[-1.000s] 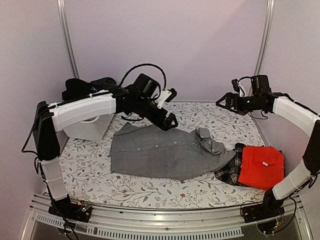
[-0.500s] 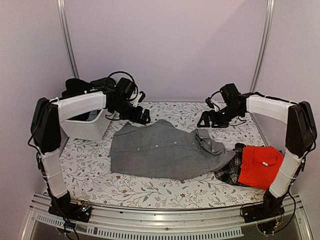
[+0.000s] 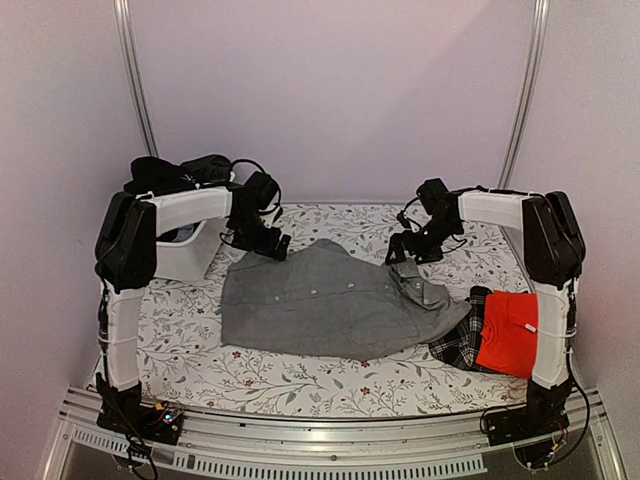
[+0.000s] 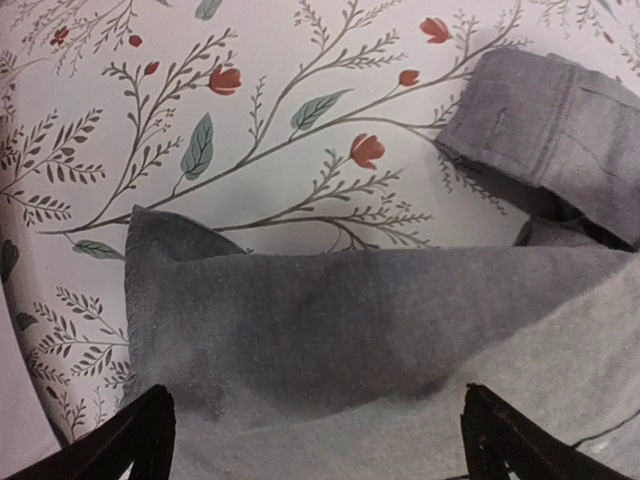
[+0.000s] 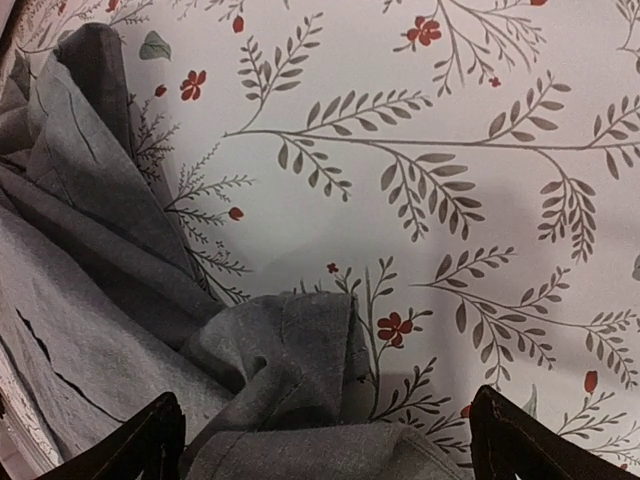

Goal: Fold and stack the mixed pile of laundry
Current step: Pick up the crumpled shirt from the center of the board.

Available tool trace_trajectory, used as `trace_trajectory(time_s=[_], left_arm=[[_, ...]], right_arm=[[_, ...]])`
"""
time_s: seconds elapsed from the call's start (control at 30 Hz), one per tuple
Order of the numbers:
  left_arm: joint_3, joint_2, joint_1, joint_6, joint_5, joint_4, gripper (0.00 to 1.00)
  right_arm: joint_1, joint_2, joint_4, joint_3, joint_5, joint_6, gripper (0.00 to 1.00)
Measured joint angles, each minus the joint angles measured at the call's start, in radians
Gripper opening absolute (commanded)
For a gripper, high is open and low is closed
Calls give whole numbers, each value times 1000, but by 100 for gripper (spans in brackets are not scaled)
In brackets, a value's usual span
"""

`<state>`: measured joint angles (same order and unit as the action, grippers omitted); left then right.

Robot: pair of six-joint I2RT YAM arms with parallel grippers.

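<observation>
We have the grey long-sleeved collared fabric shirt [image 3: 330, 300] spread flat mid-table on the floral tablecloth [image 3: 300, 375]. Our left gripper [image 3: 272, 243] and right gripper [image 3: 405, 250] hover wide open and empty at its far corners. Closing too low could pinch the floral tablecloth as well. Where the shirt bunches on the right, we might catch only one layer.
</observation>
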<state>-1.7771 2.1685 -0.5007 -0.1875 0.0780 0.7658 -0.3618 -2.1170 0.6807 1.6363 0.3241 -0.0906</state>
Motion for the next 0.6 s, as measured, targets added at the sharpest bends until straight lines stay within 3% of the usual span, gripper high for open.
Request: trace_trajectory(time_s=[0.13, 0.2, 0.3, 0.43, 0.5, 0.6], left_arm=[[-23, 60, 18, 0, 43, 29, 98], [-27, 80, 26, 0, 51, 42, 91], [-19, 92, 35, 6, 46, 55, 64], [8, 89, 40, 32, 18, 56, 20], [11, 89, 44, 41, 0, 59, 0], [4, 89, 55, 47, -16, 55, 0]], right_arm=[[0, -59, 11, 9, 3, 11, 90], [0, -75, 16, 15, 8, 22, 73], [-1, -80, 15, 21, 26, 34, 42], [-5, -90, 23, 21, 42, 31, 1], [-5, -90, 33, 28, 44, 26, 0], [-2, -91, 56, 77, 43, 23, 0]])
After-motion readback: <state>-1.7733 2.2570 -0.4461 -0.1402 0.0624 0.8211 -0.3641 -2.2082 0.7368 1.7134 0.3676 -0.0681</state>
